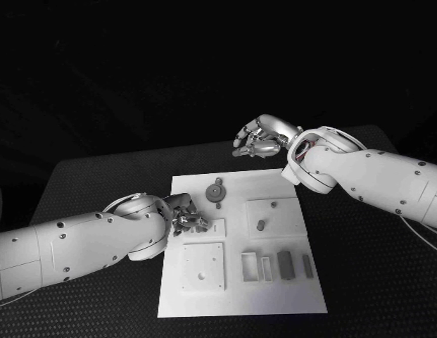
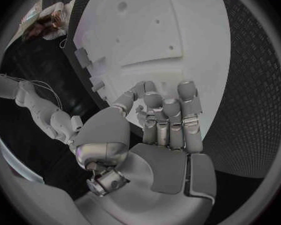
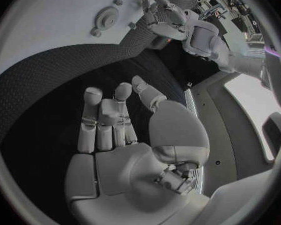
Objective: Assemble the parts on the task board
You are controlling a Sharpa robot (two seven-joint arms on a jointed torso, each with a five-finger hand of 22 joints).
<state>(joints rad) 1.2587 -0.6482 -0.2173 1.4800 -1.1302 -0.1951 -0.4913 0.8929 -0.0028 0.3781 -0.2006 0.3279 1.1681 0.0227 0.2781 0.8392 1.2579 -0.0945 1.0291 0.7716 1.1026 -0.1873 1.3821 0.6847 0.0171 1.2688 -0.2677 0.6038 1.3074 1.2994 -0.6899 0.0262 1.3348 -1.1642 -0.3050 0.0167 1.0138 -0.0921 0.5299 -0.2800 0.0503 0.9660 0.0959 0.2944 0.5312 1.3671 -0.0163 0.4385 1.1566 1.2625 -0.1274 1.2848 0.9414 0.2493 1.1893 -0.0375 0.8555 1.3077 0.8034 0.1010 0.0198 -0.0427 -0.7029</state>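
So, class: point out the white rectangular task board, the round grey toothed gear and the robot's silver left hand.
White rectangular task board (image 1: 279, 299): head view, bare near edge.
Round grey toothed gear (image 1: 216, 191): head view, its face.
Silver left hand (image 1: 186, 215): head view, hand's middle.

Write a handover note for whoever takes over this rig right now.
Left hand: over the board's left edge, fingers curled, nothing visibly held.
Right hand: raised beyond the board's far edge, holding nothing.
Parts: the gear lies near the far edge; grey blocks sit near the front.
Done: cannot tell that anything is assembled.
Left: pick up the parts and fit them.
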